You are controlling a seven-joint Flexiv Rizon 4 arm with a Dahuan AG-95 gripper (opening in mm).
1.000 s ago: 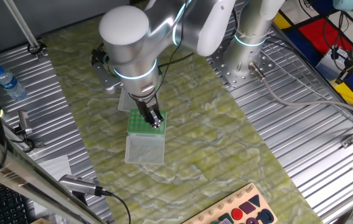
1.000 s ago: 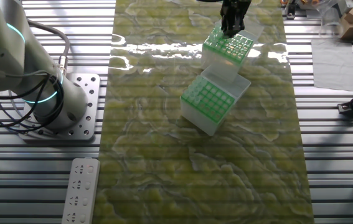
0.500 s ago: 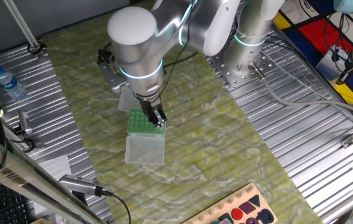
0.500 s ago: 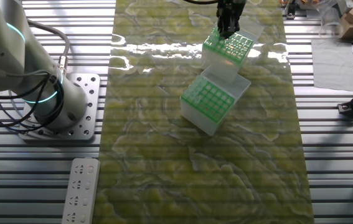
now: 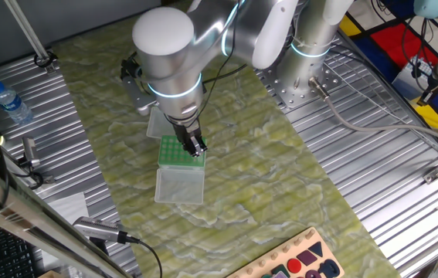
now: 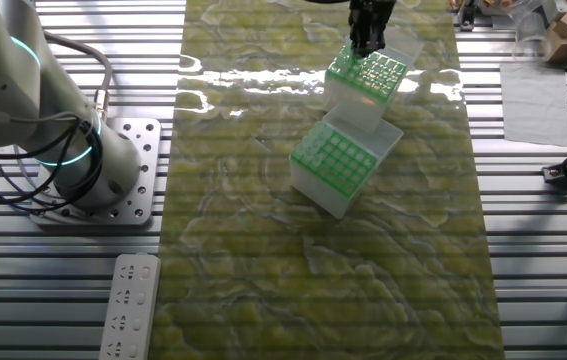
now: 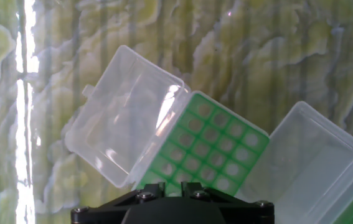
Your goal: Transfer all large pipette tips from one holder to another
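Two clear holders with green grid tops stand on the mat, one [image 6: 366, 75] farther and one [image 6: 335, 160] nearer in the other fixed view. My gripper [image 6: 367, 40] hangs over the farther one's edge. In the hand view the green grid [image 7: 216, 146] lies just beyond my gripper [image 7: 167, 186], whose fingers [image 7: 151, 190] stand a narrow gap apart with a pale spot between. The grid holes look pale, and I cannot make out single large pipette tips. In one fixed view the gripper [image 5: 195, 147] is at the right edge of a green-topped holder [image 5: 171, 150].
Open clear lids lie beside the grids [image 7: 123, 115] [image 7: 316, 158] [image 5: 180, 185]. A second arm [image 6: 53, 110] stands left of the mat, with a power strip [image 6: 128, 300] in front of it. A water bottle [image 5: 10, 100] and a shape board [image 5: 296, 262] sit off the work area.
A second ago the gripper was at about the same height over the holder's grid. The arm shifted a little, and it has held still for the last half second.
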